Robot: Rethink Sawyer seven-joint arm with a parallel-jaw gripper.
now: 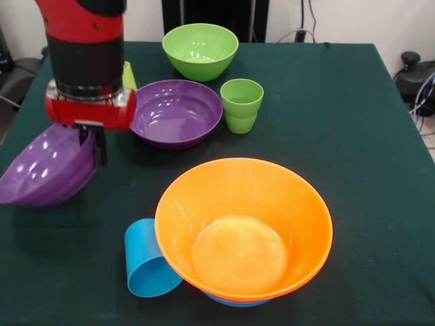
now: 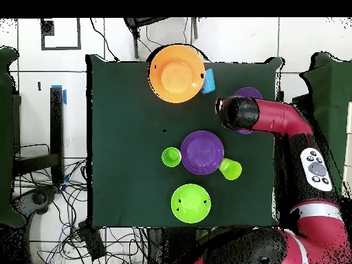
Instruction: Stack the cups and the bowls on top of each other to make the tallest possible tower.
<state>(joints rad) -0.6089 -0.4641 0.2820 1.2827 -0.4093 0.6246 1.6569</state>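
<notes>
My gripper is shut on the rim of a purple bowl, which hangs tilted at the table's left edge. From overhead, only part of this bowl shows past the arm's wrist. A second purple bowl sits upright mid-table. Behind it is a green bowl, and to its right a ridged green cup. A yellow-green cup peeks out behind the arm. In front, a big orange bowl rests in a blue bowl. A sky blue cup lies on its side against them.
The table has a dark green cloth, and its right edge is bare of objects. Cables and equipment lie on the floor past the table's edges.
</notes>
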